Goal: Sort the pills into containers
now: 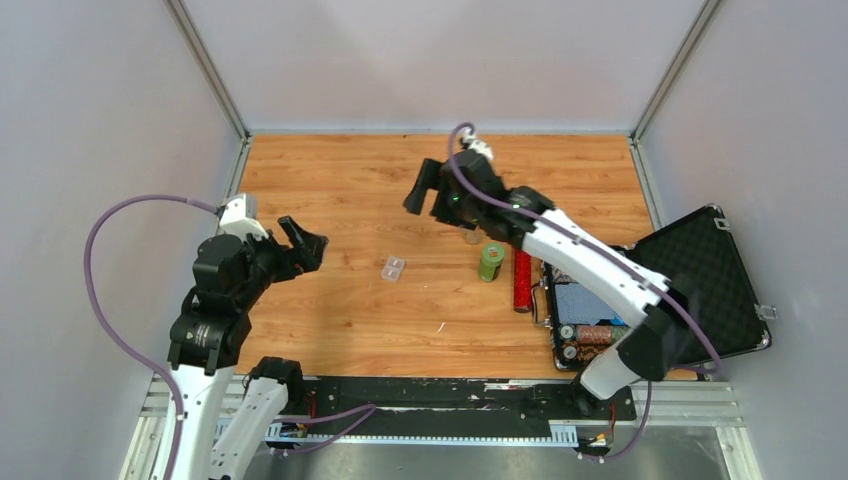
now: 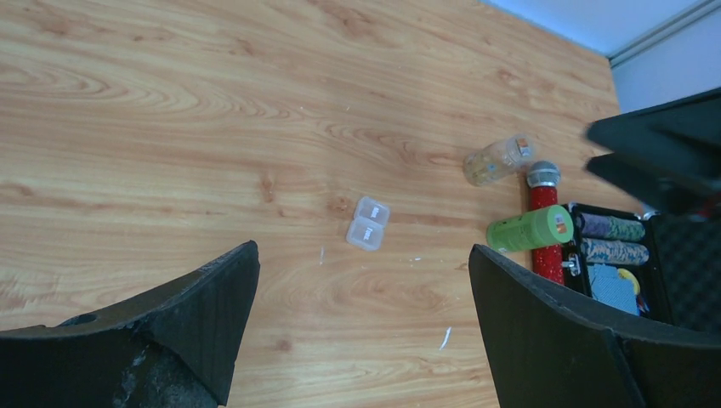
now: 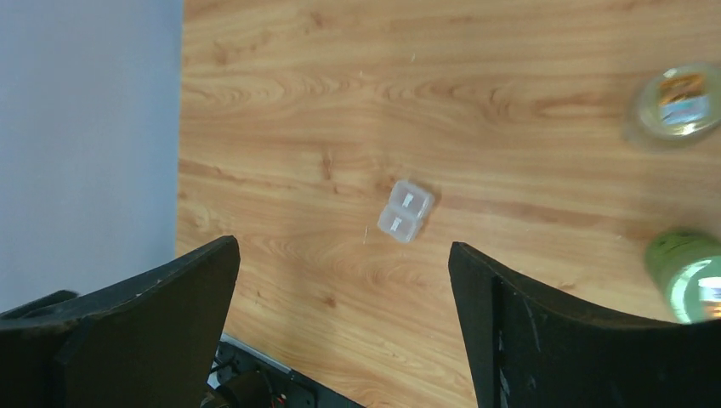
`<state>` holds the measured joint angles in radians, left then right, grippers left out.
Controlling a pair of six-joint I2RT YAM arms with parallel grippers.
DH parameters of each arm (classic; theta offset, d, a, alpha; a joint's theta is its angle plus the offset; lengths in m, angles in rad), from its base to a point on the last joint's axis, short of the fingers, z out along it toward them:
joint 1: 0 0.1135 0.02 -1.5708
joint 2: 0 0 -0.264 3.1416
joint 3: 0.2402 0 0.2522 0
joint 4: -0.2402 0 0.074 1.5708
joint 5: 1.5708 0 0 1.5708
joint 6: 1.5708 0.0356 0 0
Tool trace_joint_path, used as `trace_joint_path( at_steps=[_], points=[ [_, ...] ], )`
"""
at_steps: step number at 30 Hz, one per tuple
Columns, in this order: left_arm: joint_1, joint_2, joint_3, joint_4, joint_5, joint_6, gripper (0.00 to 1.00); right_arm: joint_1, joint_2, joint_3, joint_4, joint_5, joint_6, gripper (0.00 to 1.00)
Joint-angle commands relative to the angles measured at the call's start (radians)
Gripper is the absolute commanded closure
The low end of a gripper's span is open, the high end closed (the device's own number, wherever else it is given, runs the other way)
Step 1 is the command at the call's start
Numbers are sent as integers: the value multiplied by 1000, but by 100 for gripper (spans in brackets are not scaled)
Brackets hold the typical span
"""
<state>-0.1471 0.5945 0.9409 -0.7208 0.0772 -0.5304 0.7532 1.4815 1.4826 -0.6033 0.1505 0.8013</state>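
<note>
Tiny clear two-cell box (image 1: 393,268), white-labelled, flat on tabletop (image 1: 330,180) ahead of left tool (image 1: 306,245). Left tool and right tool (image 1: 424,190) both spread apart, empty.

Table (image 1: 340,330) is warm orange-brown woodgrain with darker swirly rings. The tiny pill box (image 1: 393,268) is see-through and colourless, with 2 little white patches on it. The green bottle (image 1: 491,262) is lime with an orange-and-white label. The tube (image 1: 522,280) is sparkly red with a silver cap. The clear bottle (image 2: 497,160) looks yellowish inside. The case (image 1: 700,270) is black, lining too, and the poker chips (image 2: 612,228) are mottled purple and green. Left gripper (image 1: 303,243) and right gripper (image 1: 421,188) are black, cables (image 1: 98,300) purple.
</note>
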Motion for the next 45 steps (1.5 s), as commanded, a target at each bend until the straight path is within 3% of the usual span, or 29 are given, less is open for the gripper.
trace_joint_path(
  at_steps=[1, 7, 12, 18, 27, 39, 45],
  points=[
    [6, -21, -11, -16, 43, 16, 0, 144, 152, 131, -85, 184, 121, 2],
    [6, 16, 31, -105, 85, 28, 0, 237, 426, 287, -255, 233, 322, 10],
    [6, -7, 26, -161, 55, -14, 0, 260, 548, 317, -313, 227, 392, 14],
    [6, -58, -37, -208, 68, -72, 0, 262, 627, 333, -314, 185, 366, 0],
    [6, -70, -34, -260, 67, -60, 0, 258, 737, 426, -309, 195, 329, 1],
    [6, -72, -30, -291, 29, -50, 0, 221, 815, 478, -303, 259, 247, 19],
    [6, -37, -19, -278, 21, -33, 0, 193, 822, 480, -291, 206, 164, 31]
  ],
)
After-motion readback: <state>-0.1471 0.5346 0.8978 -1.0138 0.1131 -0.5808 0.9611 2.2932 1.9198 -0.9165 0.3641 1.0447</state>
